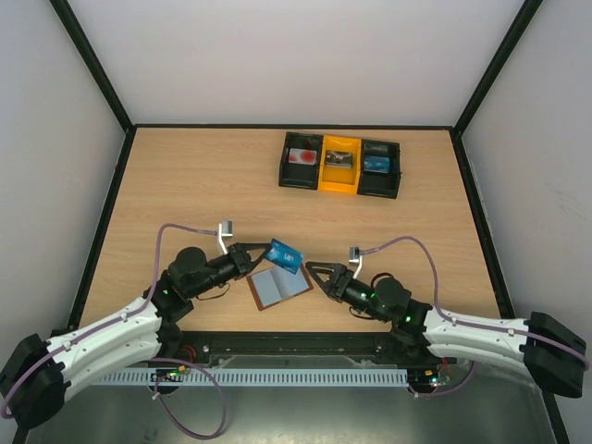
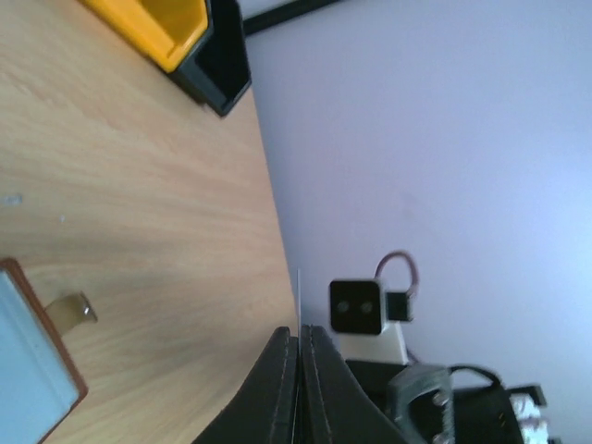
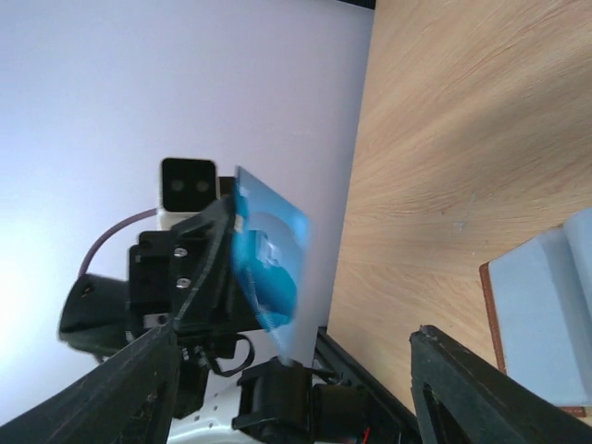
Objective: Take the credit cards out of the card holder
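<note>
The brown card holder [image 1: 278, 288] lies open on the table between the arms, its pale blue-grey sleeves up; it also shows in the left wrist view [image 2: 28, 361] and the right wrist view [image 3: 546, 319]. My left gripper [image 1: 265, 251] is shut on a blue credit card [image 1: 285, 256] and holds it above the holder's far edge. The card shows edge-on in the left wrist view [image 2: 299, 296] and face-on in the right wrist view [image 3: 268, 268]. My right gripper [image 1: 317, 273] is open and empty, just right of the holder.
A black-and-yellow three-compartment tray [image 1: 340, 165] stands at the back of the table with a card in each compartment; its corner shows in the left wrist view [image 2: 185, 37]. Black frame rails edge the table.
</note>
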